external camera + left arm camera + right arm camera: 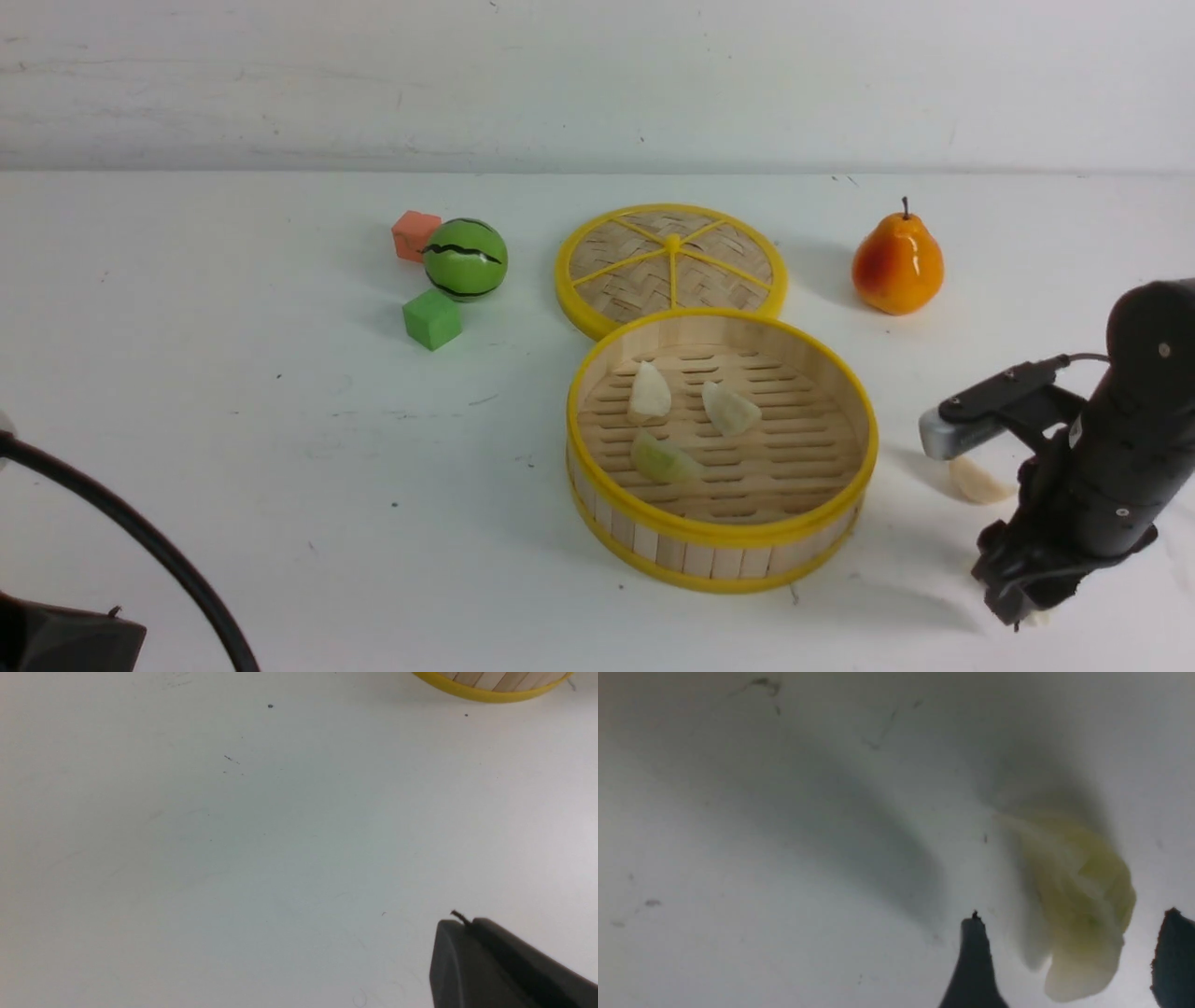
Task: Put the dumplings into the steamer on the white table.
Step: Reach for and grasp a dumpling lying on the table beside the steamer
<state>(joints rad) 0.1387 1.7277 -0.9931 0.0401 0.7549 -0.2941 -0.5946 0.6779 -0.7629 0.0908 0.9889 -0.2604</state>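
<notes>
Right jaws spread astride a pale-green dumpling (1083, 896) on the tabletop (233, 373), lower right of front view, left jaws pressed together; centre it, pinch the belly gently, then clear the rim of the steamer (724, 534) at frame centre.

Five dumplings (649, 392) (one a mere sliver at lower right), one steamer (719, 534), one woven lid (672, 261). Two cubes (431, 319), one striped ball (465, 259), one pear (897, 264).
</notes>
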